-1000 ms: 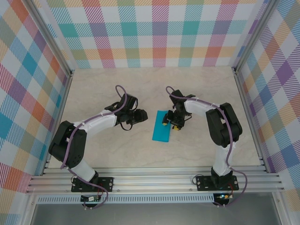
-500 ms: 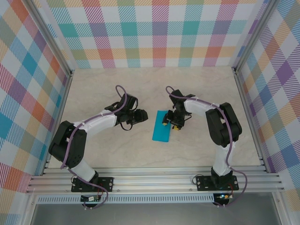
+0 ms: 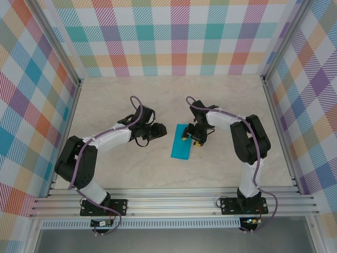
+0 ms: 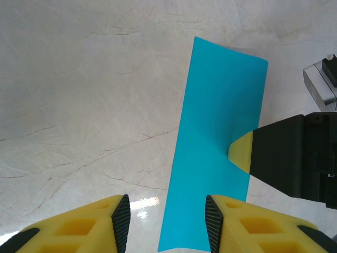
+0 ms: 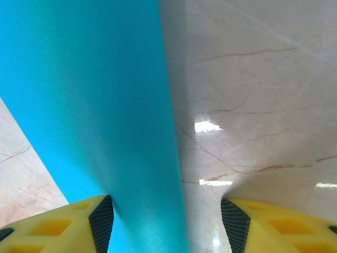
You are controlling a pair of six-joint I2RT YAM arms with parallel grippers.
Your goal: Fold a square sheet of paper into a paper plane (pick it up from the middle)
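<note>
At table (image 3: pixel 131 168) centre, folded teal paper (image 3: pixel 180 147); right tool (image 3: pixel 192 138) apart astride edge, left tool (image 3: pixel 159 130) apart nearby.

paper (image 3: pixel 179 149): teal-blue | table (image 3: pixel 121 100): cream marble veining | walls (image 3: pixel 179 31): pastel plaid

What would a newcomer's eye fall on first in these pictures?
A narrow strip of teal-blue paper lies at the middle of the marble table. The right gripper rests a yellow fingertip on its right edge; the left gripper hovers open just left of it. Bright checked walls stand around.
</note>
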